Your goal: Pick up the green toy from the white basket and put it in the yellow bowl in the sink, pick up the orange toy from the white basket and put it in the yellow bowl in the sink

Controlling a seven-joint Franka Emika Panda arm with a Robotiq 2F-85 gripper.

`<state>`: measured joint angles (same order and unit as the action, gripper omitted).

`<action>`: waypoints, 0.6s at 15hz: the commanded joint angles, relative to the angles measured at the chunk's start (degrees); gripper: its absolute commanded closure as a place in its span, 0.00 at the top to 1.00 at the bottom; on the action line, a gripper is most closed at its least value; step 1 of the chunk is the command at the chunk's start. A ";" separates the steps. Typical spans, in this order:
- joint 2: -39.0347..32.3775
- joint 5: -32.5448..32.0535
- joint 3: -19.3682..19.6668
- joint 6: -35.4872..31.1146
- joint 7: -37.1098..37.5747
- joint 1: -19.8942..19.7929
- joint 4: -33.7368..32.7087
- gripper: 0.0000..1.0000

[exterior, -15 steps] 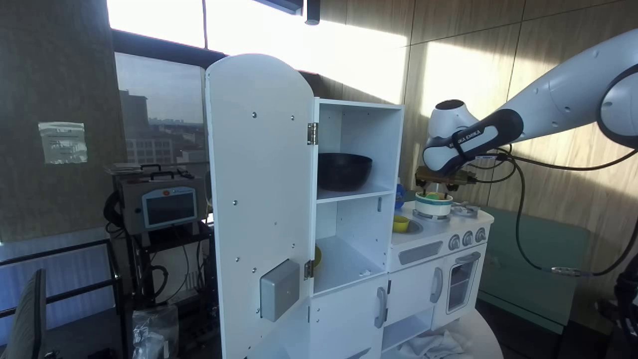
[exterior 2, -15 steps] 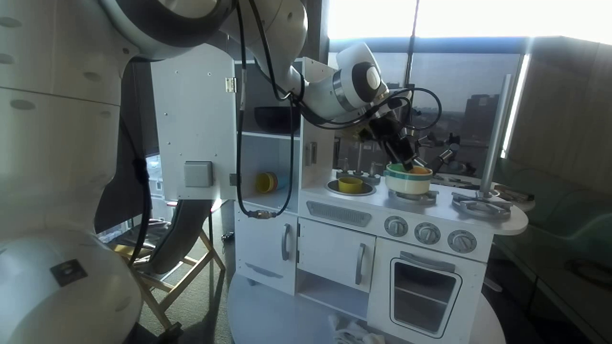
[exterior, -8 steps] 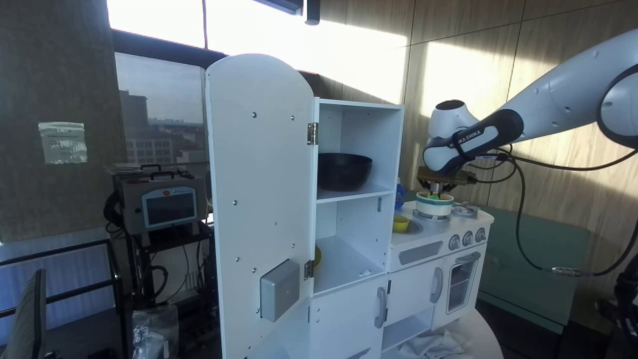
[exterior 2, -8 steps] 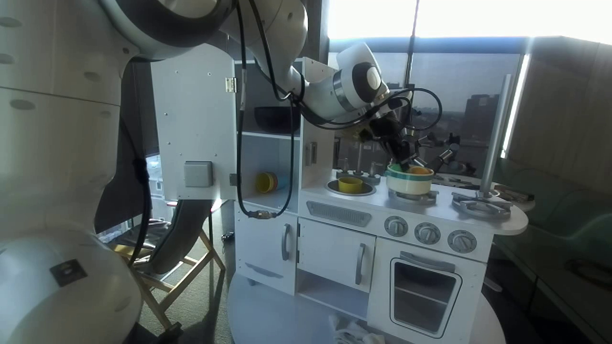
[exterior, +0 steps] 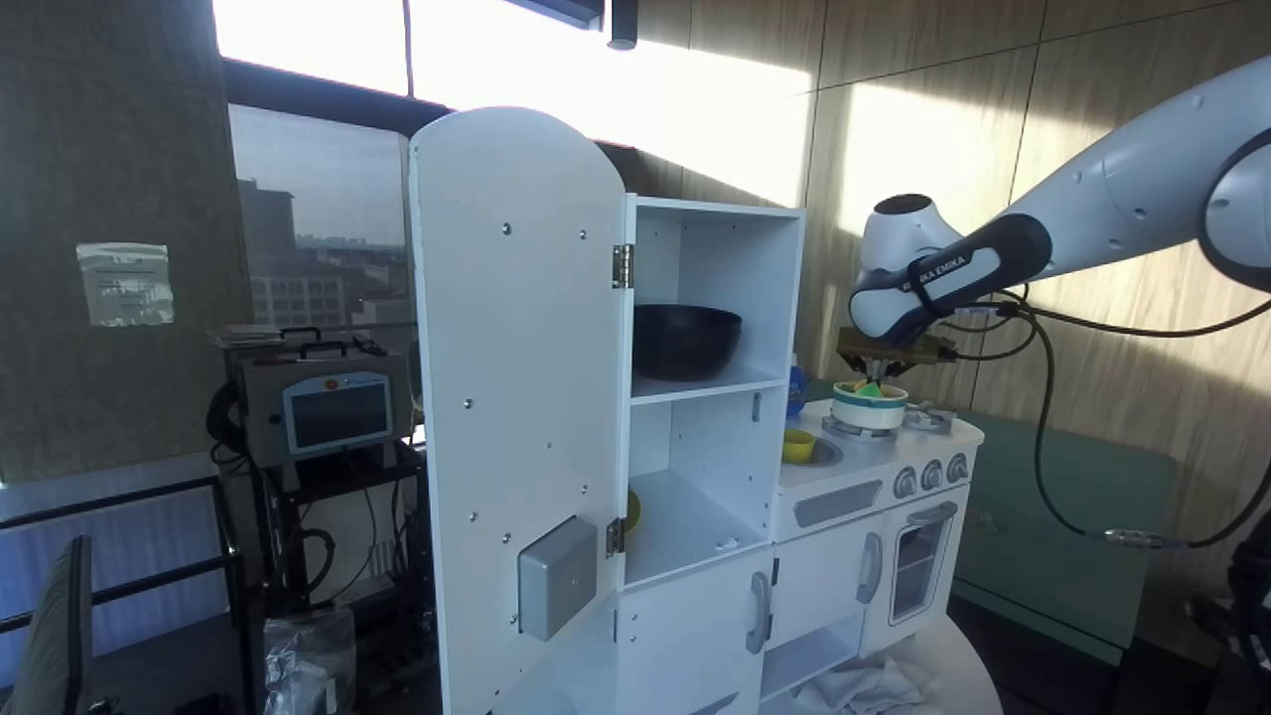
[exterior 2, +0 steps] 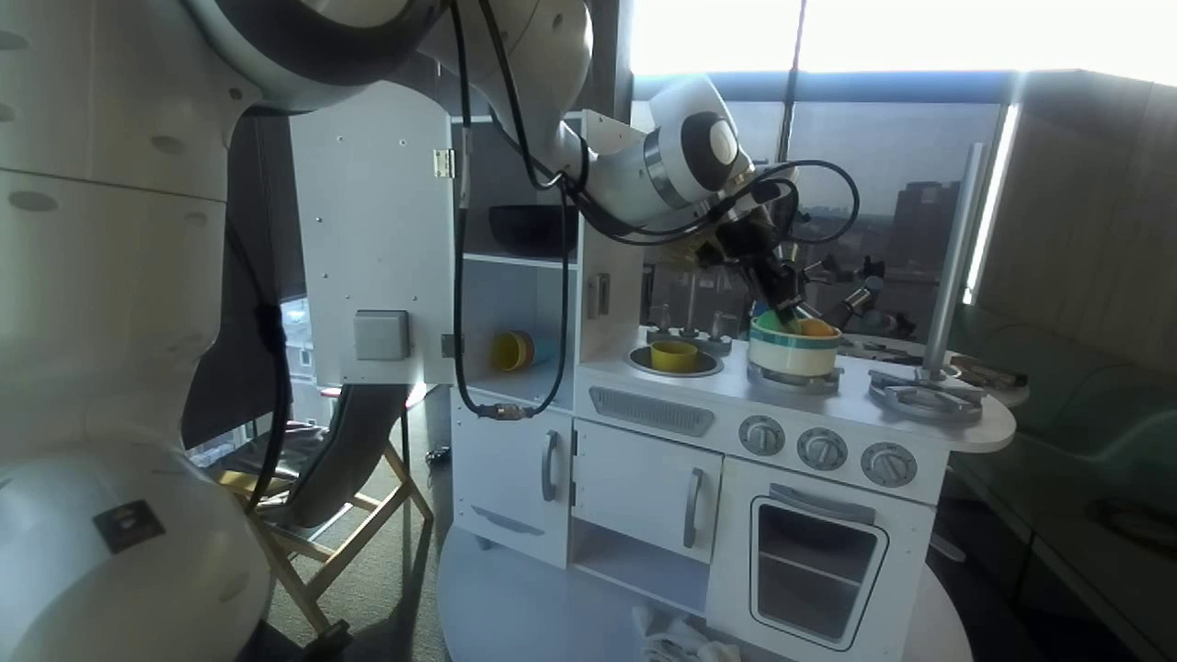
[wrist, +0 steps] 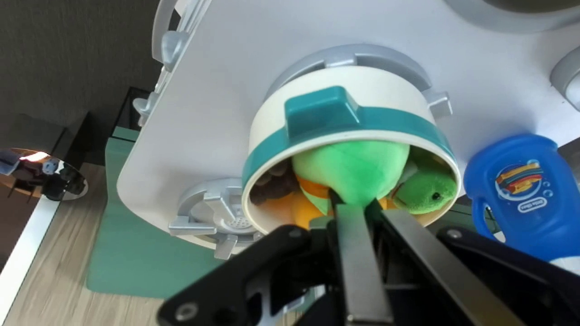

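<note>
The gripper (wrist: 355, 204) squeezes the light green plush toy (wrist: 353, 167) in the mouth of the white-and-teal toy pot (wrist: 389, 118), and from there the yellow bowl (exterior 2: 674, 358), in the sink (exterior 2: 710, 365), lies toward the edge of the counter (exterior 2: 726, 384) by the tall cupboard (exterior 2: 618, 322).

“EMIKA” is legible on the robot arm (exterior: 1082, 223)

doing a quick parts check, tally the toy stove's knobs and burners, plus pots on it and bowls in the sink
Knobs: 3
Burners: 2
White pot: 1
Yellow bowl in the sink: 1
Total: 7
</note>
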<state>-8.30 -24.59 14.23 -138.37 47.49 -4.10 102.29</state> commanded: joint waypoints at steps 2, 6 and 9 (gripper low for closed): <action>2.62 -3.46 0.08 -1.96 3.58 -0.99 0.69 0.09; 3.30 -5.85 -0.13 -3.00 6.47 -1.52 0.43 0.09; 3.19 -6.64 -0.33 -3.02 7.85 -1.66 -0.02 0.09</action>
<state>-5.86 -29.16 14.36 -139.71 52.64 -5.18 102.26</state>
